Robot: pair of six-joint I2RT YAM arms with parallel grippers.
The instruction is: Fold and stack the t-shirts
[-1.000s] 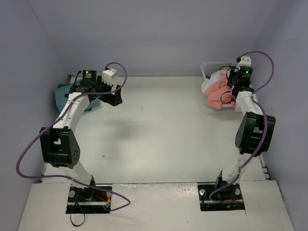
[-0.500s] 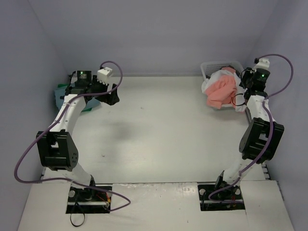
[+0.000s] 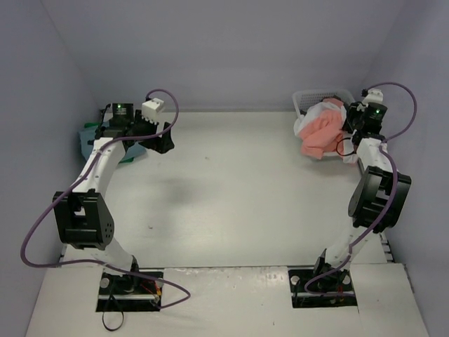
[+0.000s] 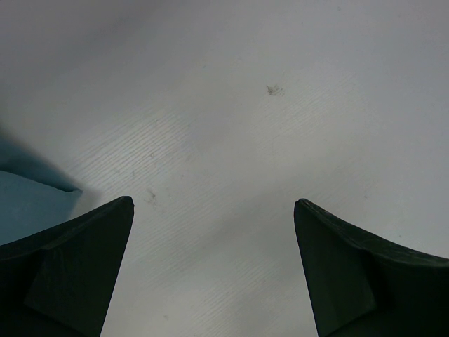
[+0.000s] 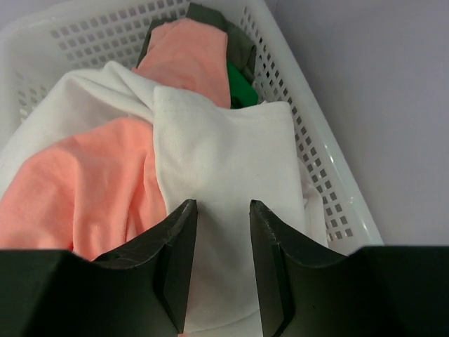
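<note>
Left gripper (image 4: 214, 203) hangs over the bench (image 4: 245, 105), jaws spread wide. Right gripper (image 5: 223, 205) has its jaws narrowly parted, pinching nothing, above a white t-shirt (image 5: 231, 140). This lies heaped with a salmon t-shirt (image 5: 84, 182) in a mesh basket (image 5: 316, 161).

The green t-shirt (image 5: 240, 84) is mostly hidden beneath the salmon t-shirt (image 5: 186, 56) and white t-shirt (image 5: 231, 161).

The table (image 3: 231, 189) lies open centrally; heaped t-shirts (image 5: 224, 154) seemingly fill the basket (image 5: 316, 161).

t-shirts (image 5: 210, 161): in basket (image 5: 309, 140), far right | stacked t-shirts (image 3: 85, 140): far left
</note>
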